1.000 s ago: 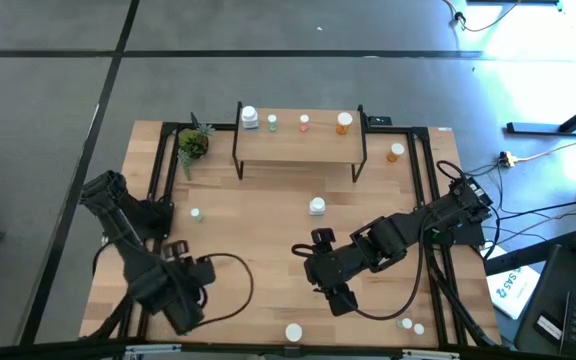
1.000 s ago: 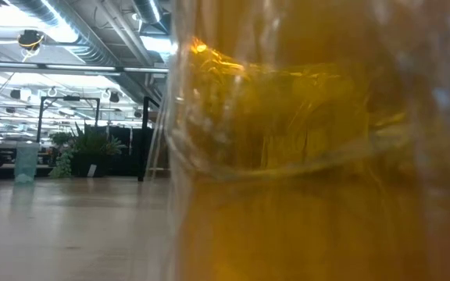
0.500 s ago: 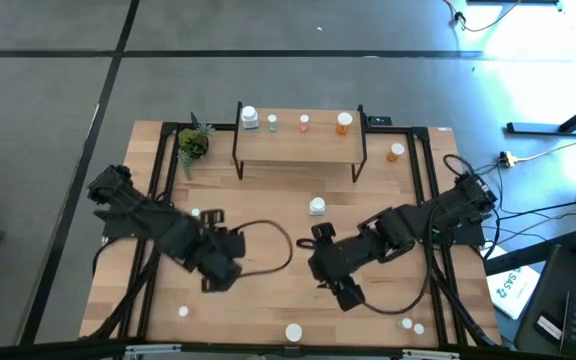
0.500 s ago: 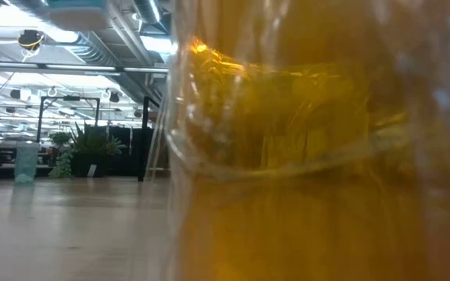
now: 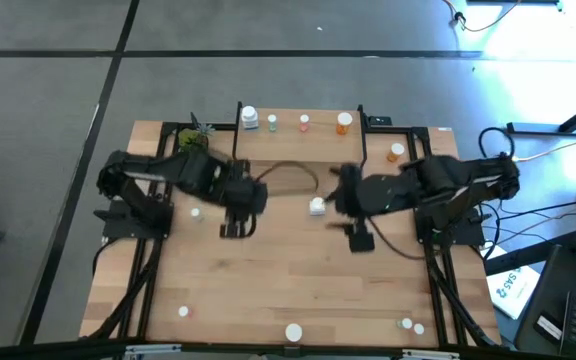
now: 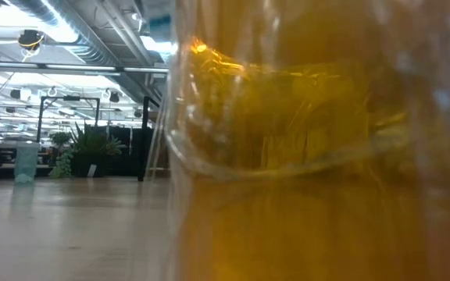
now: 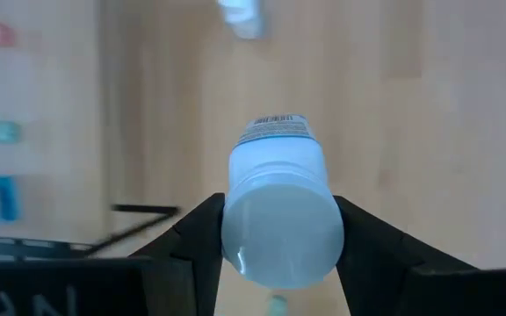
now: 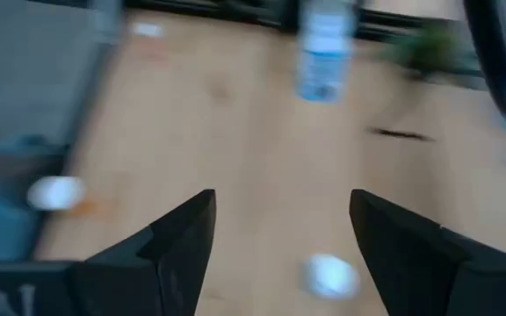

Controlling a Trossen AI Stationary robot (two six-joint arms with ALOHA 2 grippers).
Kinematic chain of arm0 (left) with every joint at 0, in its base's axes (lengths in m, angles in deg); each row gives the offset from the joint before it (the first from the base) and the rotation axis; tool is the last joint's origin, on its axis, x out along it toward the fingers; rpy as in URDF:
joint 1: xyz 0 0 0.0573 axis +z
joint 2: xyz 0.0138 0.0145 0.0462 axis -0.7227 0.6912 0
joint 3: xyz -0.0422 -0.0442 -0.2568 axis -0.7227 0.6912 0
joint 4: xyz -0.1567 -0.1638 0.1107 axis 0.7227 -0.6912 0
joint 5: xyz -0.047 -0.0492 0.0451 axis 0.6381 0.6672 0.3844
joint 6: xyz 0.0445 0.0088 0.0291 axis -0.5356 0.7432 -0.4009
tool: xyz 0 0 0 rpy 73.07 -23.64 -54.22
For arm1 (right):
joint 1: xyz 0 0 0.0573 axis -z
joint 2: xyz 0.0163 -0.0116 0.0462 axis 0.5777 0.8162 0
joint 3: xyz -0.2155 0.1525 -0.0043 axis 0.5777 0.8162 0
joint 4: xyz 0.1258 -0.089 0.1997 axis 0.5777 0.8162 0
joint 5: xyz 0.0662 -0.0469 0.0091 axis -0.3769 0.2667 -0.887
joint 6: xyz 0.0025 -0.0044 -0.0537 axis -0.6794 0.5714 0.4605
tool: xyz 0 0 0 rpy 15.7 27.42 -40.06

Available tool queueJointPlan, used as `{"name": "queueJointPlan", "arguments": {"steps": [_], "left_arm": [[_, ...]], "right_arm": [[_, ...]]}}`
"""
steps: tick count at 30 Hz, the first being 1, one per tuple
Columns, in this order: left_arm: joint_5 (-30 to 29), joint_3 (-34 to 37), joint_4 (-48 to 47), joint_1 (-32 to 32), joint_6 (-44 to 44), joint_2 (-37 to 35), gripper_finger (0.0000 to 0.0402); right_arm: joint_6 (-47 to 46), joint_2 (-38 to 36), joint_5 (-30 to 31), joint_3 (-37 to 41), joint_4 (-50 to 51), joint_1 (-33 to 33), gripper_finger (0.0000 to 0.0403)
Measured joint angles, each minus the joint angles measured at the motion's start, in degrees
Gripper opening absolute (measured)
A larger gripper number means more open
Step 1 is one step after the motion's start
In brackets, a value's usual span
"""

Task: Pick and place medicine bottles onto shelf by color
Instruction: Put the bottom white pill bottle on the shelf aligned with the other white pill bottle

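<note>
White is the bottle (image 7: 281, 213) pinched cap-first in the left gripper (image 7: 279, 230), carried above the worktop (image 5: 288, 290) just in front of the shelf (image 5: 298, 148). The carry step looks underway; next it should be stood at the shelf's left end beside the white bottle on the shelf (image 5: 249, 118), where pale green, pink and orange ones also stand. The right gripper (image 8: 281, 230) hangs spread and empty near a loose white bottle (image 5: 317, 206).

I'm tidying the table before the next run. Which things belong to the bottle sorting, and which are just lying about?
Part of the job:
- shelf with four bottles along its back edge
- white bottle shut in the left gripper
- loose bottles on the table, such as the white one beside the open right gripper

Lying about:
- potted plant
- cables off the table
</note>
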Motion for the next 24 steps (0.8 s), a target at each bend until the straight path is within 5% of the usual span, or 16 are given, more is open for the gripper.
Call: {"name": "queueJointPlan", "arguments": {"steps": [4,14,20,24], "left_arm": [[0.0,-0.5,0.0,8.1,-8.1,0.0,0.0163],[1.7,-0.5,0.2,27.7,-23.1,0.0,0.0163],[6.4,0.4,2.8,34.0,-28.3,0.0,0.0163],[6.4,1.5,5.4,35.2,-32.9,0.1,0.0163]], "right_arm": [[-3.1,-2.2,7.7,0.0,5.7,2.0,0.0264],[-7.5,-2.8,11.9,0.3,7.9,4.0,0.0264],[-9.6,-2.7,20.5,3.8,7.4,5.8,0.0264],[-9.6,-2.6,20.4,6.9,5.9,7.7,0.0264]]}}
